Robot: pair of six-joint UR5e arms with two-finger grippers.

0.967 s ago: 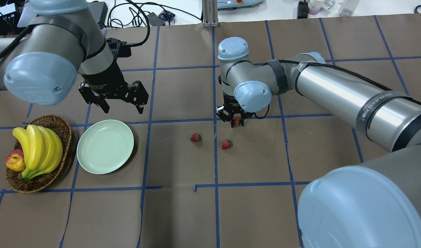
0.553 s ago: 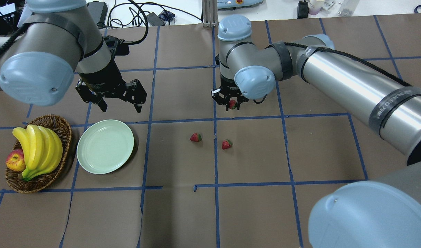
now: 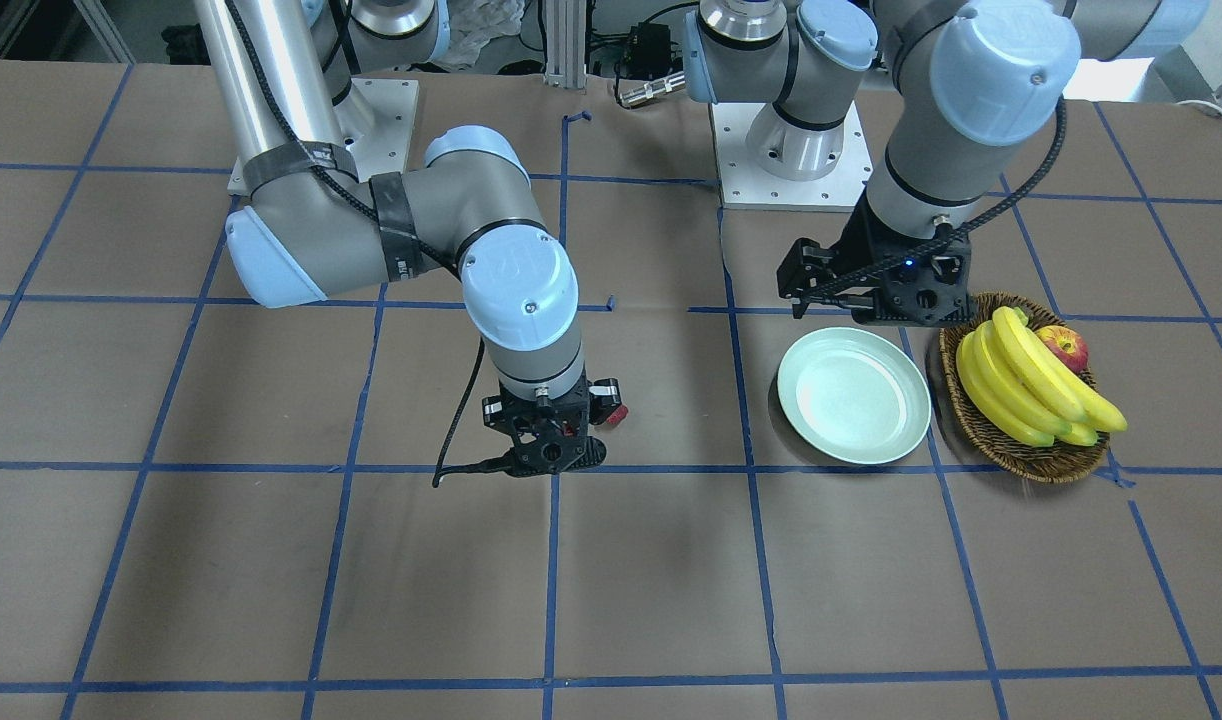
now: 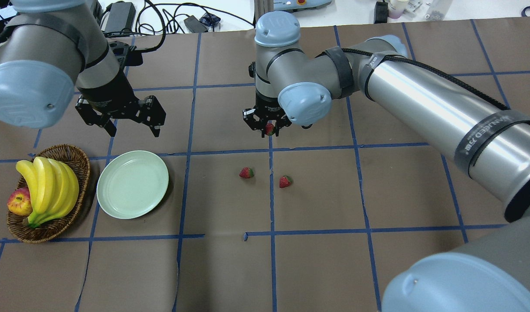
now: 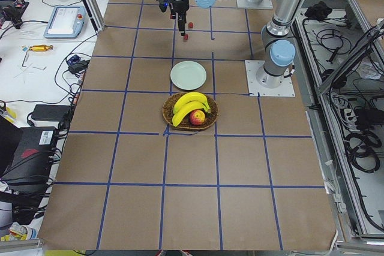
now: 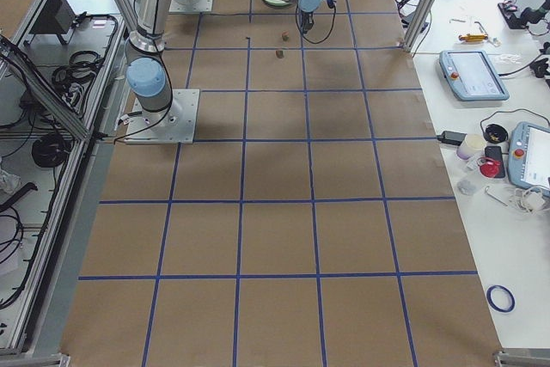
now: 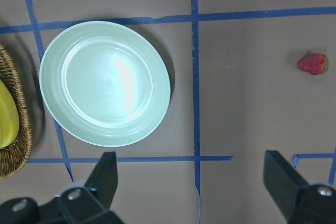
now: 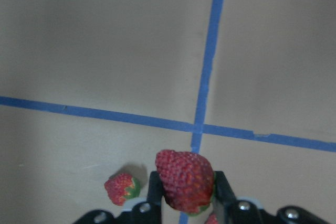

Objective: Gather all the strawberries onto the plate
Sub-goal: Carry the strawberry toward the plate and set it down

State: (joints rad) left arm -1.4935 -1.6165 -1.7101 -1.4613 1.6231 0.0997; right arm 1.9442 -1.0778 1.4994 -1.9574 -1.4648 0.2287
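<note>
right hand (image 4: 269, 129) pinching strawberry (image 8: 184, 179), left hand (image 4: 131, 128) spread near plate (image 4: 132, 184)

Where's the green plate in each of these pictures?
Front-facing: the plate sits right of centre, basket on its right.
Overhead: plate lower left, basket on its left.
Exterior left: plate upper centre, basket below it.
Exterior right: plate a sliver at the top.
Left wrist: plate fills the left half.
Right wrist: not in it.
Shared landmark: the basket.
</note>
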